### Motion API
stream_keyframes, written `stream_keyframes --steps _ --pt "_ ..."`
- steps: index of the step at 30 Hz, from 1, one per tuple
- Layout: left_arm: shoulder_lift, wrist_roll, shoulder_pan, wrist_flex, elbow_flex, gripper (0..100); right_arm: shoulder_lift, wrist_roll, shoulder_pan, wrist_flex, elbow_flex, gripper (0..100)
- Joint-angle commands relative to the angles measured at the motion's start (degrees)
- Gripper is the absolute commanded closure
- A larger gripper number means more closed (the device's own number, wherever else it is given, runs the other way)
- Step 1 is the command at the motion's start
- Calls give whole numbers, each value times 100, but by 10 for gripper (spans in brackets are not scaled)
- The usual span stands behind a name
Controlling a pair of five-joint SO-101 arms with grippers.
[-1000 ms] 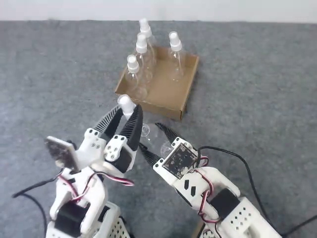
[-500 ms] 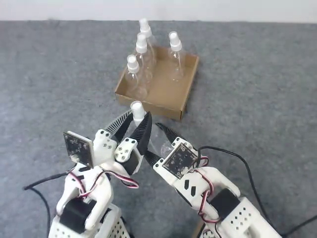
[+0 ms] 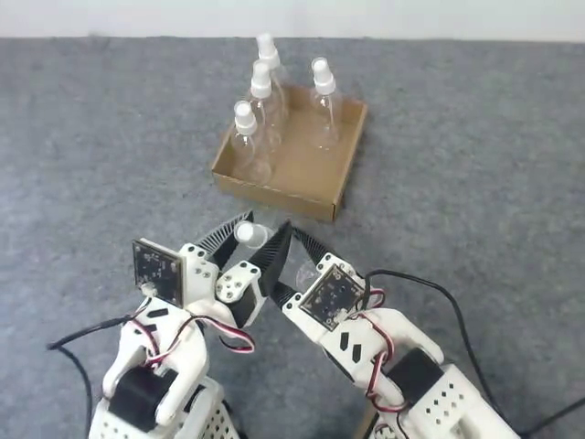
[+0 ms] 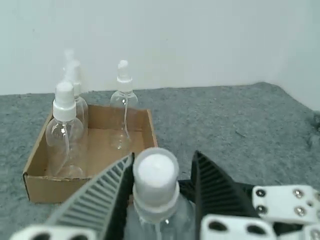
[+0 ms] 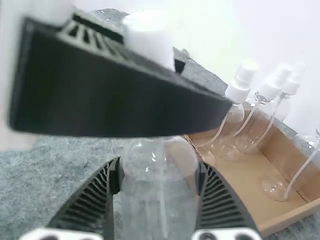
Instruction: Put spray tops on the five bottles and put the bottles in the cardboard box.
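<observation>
Left claw (image 4: 163, 156) opens around spray top (image 4: 155, 173); right wrist view reveals right claw (image 5: 159, 166) clasping bottle (image 5: 160, 202).

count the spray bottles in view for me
5. Four stand in the cardboard box: near-left bottle, middle-left bottle, far-left bottle and right bottle. The fifth bottle stands before the box in the right gripper, its spray top between the left gripper's open fingers. None seems hidden.

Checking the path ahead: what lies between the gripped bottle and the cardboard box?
Bare grey carpet only, in the high view, from the held bottle's spray top to the cardboard box's near wall.
</observation>
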Motion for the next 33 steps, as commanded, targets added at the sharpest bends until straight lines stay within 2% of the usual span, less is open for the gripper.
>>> stream_keyframes --steps 1,12,16,22,30,33 --pt "-88 -53 -9 185 -541 826 -180 44 -40 -154 -193 961" --pt "-97 264 -756 88 -892 826 -180 44 -57 -154 -167 961" --pt "-97 255 -747 88 -857 833 -180 44 -57 -154 -158 961" --pt "-88 237 -703 79 -840 944 -180 62 -75 -101 -158 961" --pt "-88 229 -246 -466 -295 953 -180 79 -321 -92 -158 961" --pt "-88 18 -202 -484 -268 953 -180 79 -382 -92 -158 961"
